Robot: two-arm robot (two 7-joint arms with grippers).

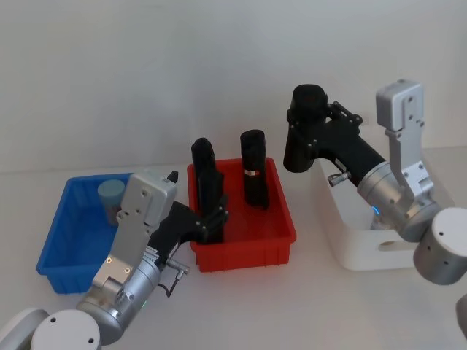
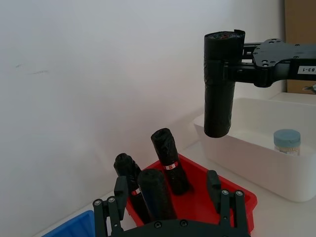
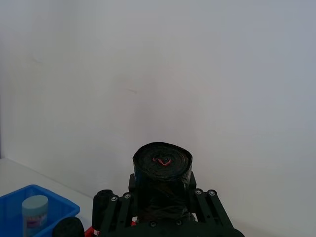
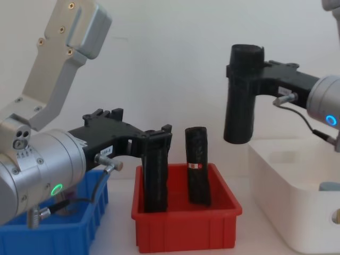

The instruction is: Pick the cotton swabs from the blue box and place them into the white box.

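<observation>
Right claw (image 1: pixel 305 125) clenched on black roll (image 4: pixel 241 95) above white box (image 1: pixel 350 233), left claw (image 1: pixel 213 219) released at red bin (image 1: pixel 248 244), swab tub (image 1: pixel 112 195) in blue box (image 1: pixel 69 240)

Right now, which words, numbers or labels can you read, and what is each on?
"83-1", anything before it unclear: white sticker on the right gripper, which holds a black roll.
Sticker on the left gripper: too small to read.
Red-and-white bands on the rolls in the red bin: unreadable.
</observation>
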